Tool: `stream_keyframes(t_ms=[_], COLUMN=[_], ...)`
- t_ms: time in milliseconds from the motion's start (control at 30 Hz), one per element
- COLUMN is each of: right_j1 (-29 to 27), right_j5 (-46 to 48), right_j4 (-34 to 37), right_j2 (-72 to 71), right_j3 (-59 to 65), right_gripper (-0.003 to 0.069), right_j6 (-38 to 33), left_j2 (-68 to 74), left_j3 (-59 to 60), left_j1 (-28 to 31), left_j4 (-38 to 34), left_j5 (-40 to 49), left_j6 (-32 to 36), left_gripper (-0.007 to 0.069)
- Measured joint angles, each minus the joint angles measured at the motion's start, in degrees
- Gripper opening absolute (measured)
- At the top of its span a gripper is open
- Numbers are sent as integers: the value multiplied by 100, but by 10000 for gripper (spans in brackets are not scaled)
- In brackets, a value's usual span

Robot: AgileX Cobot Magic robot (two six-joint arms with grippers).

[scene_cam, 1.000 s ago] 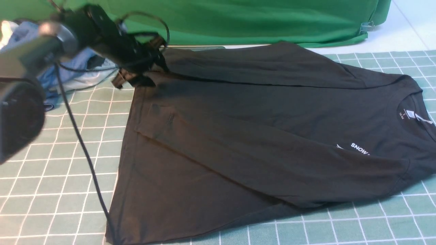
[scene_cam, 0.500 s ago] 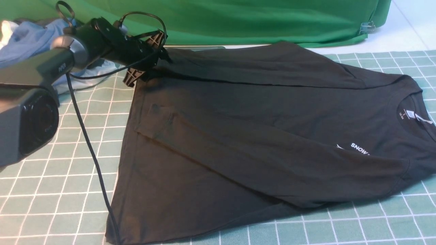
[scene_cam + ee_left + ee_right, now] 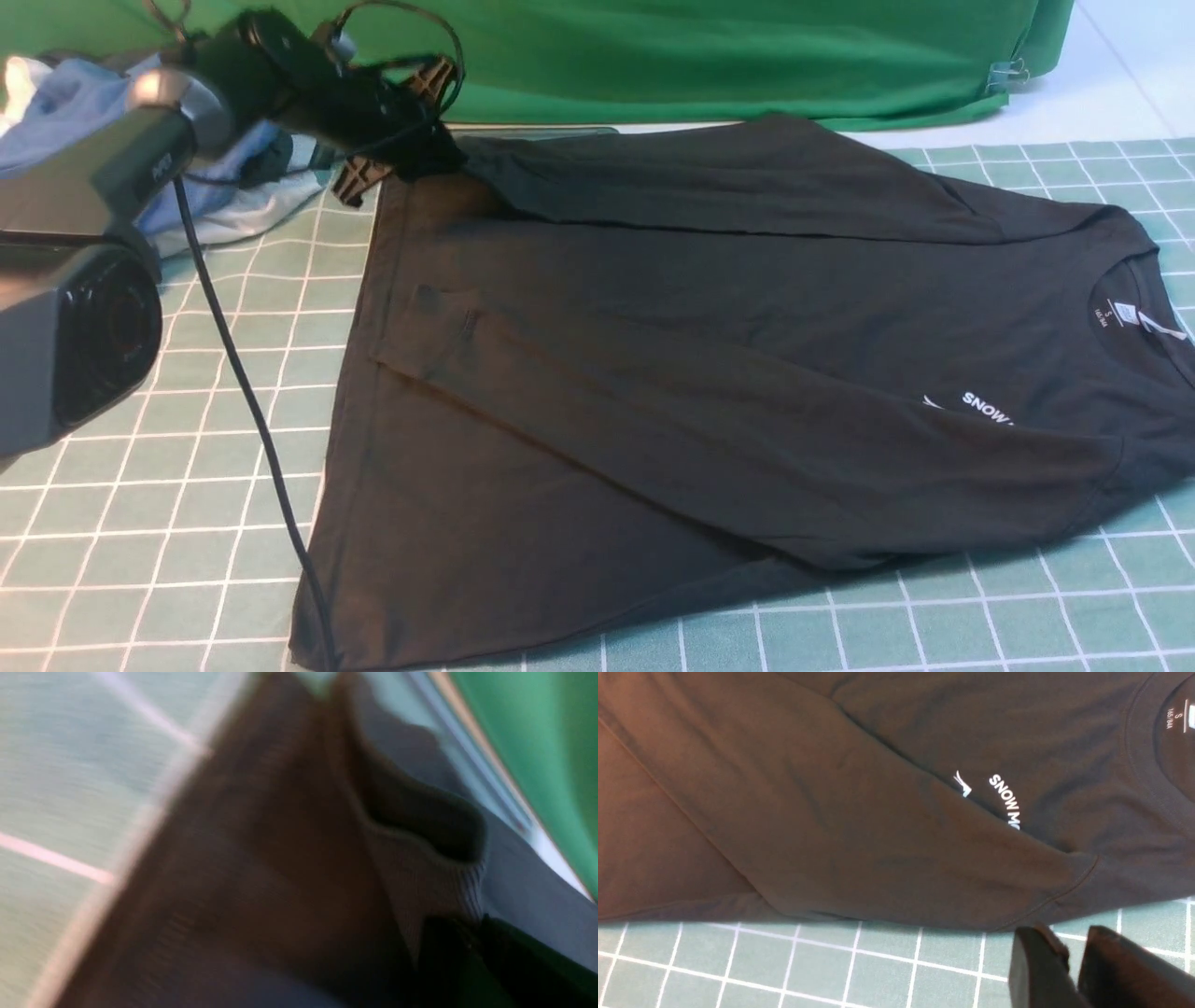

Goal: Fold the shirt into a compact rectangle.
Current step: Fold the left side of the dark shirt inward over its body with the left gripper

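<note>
The black shirt (image 3: 709, 373) lies spread on the checked mat, collar and white neck label (image 3: 1116, 313) to the right, hem to the left. Both sleeves are laid across the body. Its white print (image 3: 1004, 800) is partly covered by the near sleeve. My left gripper (image 3: 420, 140) is at the far left corner, shut on the ribbed cuff (image 3: 430, 891) of the far sleeve and holding it a little above the shirt. My right gripper (image 3: 1073, 947) hovers over the mat just off the near shoulder, its fingers partly open and holding nothing; it is outside the front view.
Blue and white garments (image 3: 84, 103) are piled at the far left behind the left arm. A bright green cloth (image 3: 653, 56) runs along the back. The left arm's black cable (image 3: 252, 420) hangs down across the mat (image 3: 140, 523) to the shirt's near hem corner.
The left gripper has shut on the far sleeve's cuff. The rest of the shirt has not moved.
</note>
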Motion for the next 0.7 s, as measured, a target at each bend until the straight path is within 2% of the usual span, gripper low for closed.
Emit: stream_keyframes(t_ms=[267,400,567,700], right_j1=[0,0,0,0], right_j5=[-65,29,29,222], right_j4=[0,2,3,3], right_j2=[0,0,96,343], right_j3=[0,-4,-4,-21], right_gripper=[178,182,186,192], right_j6=[22,22,22,16], left_j2=[0,-183,-801,-1728], left_j3=[-2116,-2623,-1659,-32], left_j1=[36,87,-51,-225], left_j4=[142,212,391,1144], left_j5=[2282,2595,2638,2643], left_j6=[-262,-456,-368,-262], left_gripper=[17,17,17,17])
